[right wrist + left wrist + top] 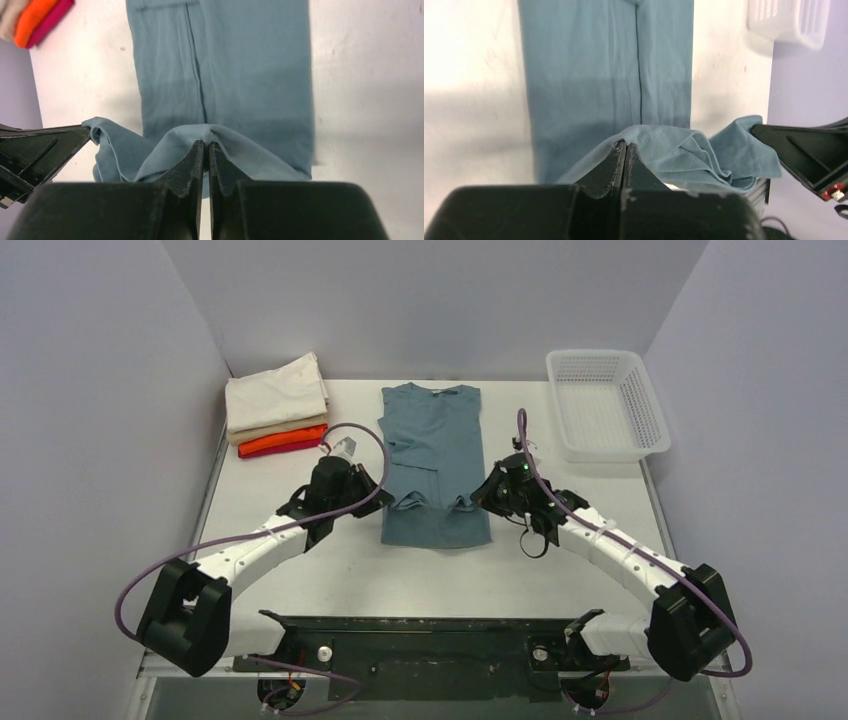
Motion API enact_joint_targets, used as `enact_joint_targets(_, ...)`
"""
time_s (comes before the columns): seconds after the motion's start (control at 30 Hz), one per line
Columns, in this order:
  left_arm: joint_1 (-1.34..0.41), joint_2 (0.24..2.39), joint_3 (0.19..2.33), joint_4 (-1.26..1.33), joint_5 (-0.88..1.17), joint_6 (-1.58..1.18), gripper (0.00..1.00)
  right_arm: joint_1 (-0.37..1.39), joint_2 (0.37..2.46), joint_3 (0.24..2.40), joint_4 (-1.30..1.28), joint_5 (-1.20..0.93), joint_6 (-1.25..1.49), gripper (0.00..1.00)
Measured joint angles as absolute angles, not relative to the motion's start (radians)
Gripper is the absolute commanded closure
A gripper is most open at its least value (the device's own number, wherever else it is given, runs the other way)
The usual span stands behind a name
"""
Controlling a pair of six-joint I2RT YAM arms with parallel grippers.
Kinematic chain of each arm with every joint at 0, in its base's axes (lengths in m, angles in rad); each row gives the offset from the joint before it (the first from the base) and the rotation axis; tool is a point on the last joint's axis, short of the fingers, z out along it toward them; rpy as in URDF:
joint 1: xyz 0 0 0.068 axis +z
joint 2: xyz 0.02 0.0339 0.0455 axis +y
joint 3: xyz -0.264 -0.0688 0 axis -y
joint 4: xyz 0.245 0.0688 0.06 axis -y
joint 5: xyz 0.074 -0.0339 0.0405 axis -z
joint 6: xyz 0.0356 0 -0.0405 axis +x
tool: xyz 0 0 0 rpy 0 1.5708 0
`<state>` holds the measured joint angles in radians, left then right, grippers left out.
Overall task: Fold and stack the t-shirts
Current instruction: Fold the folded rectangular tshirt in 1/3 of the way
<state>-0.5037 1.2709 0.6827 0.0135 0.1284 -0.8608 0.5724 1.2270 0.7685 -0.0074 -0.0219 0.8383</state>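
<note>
The teal-blue t-shirt [432, 440] lies lengthwise in the middle of the table, its sides folded in to a narrow strip. My left gripper [387, 492] is shut on its left edge and my right gripper [476, 498] is shut on its right edge, both at the corners of the lifted hem. The pinched cloth is raised in a bunched ridge between them. The left wrist view shows the left gripper [626, 146] shut on teal cloth [604, 75]. The right wrist view shows the right gripper [206, 143] the same way on the shirt [240, 65]. Cream, tan, orange and red folded shirts [275, 405] are stacked at the back left.
A white mesh basket [605, 405] stands at the back right, and shows in the left wrist view [789, 20]. The orange and red shirts [42, 17] show at the right wrist view's top left. Grey walls close in the table on three sides.
</note>
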Motion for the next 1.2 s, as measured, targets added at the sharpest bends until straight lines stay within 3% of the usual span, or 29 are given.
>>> enact_joint_targets(0.37,-0.360,1.550,0.897,0.093,0.192,-0.796,1.00,0.430,1.542,1.035,0.073,-0.078,0.757,1.00)
enact_joint_targets(0.8,-0.317,1.792,1.080,0.070,0.238,-0.728,0.99,0.364,1.750,1.138,0.102,-0.158,0.735,1.00)
enact_joint_targets(0.87,-0.312,1.830,1.117,0.049,0.242,-0.719,0.81,0.358,1.769,1.143,0.104,-0.161,0.735,1.00)
enact_joint_targets(0.9,-0.310,1.848,1.133,0.039,0.243,-0.714,0.59,0.356,1.777,1.145,0.104,-0.161,0.735,0.95)
enact_joint_targets(0.93,-0.308,1.862,1.147,0.030,0.244,-0.710,0.47,0.353,1.786,1.149,0.104,-0.162,0.735,0.80)
enact_joint_targets(0.97,-0.308,1.873,1.156,0.023,0.245,-0.704,0.24,0.350,1.796,1.156,0.103,-0.161,0.735,0.71)
enact_joint_targets(1.0,-0.306,1.880,1.166,0.010,0.245,-0.702,0.18,0.347,1.808,1.166,0.100,-0.163,0.737,0.57)
enact_joint_targets(1.1,-0.300,1.884,1.183,-0.034,0.234,-0.698,0.15,0.335,1.845,1.213,0.082,-0.165,0.732,0.35)
enact_joint_targets(1.13,-0.299,1.883,1.192,-0.048,0.227,-0.694,0.15,0.333,1.850,1.224,0.073,-0.165,0.730,0.22)
enact_joint_targets(1.2,-0.296,1.878,1.200,-0.065,0.211,-0.690,0.15,0.332,1.848,1.243,0.044,-0.162,0.722,0.16)
